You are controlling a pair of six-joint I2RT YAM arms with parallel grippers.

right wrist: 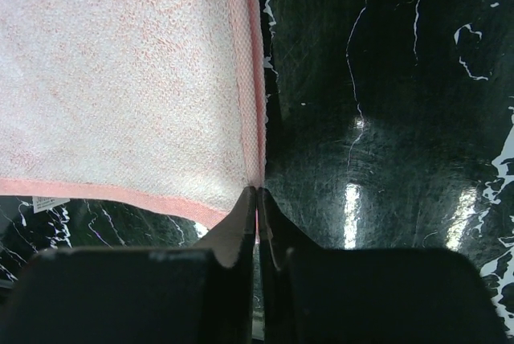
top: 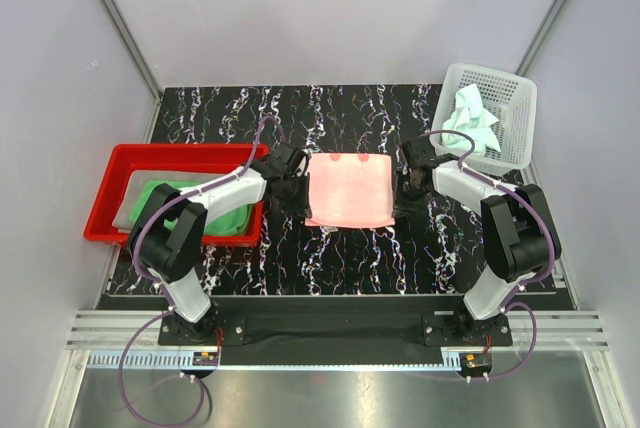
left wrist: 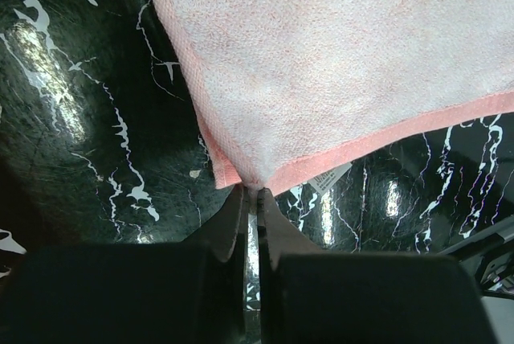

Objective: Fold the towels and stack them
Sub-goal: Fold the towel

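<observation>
As left claw [left wrist: 250, 192] and right claw [right wrist: 257, 191] pinch corners, towel [top: 348, 191] spans between.

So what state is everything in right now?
salmon-pink towel: flat on the table, two corners pinched.
left end effector: shut on salmon-pink towel.
right end effector: shut on salmon-pink towel.
bright green towel: folded, in red tray.
grey towel: under it.
mint towel: crumpled in basket.

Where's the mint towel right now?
Top view: the mint towel lies bunched in the white basket at the far right, well to the right of the pink towel spread at centre.
</observation>
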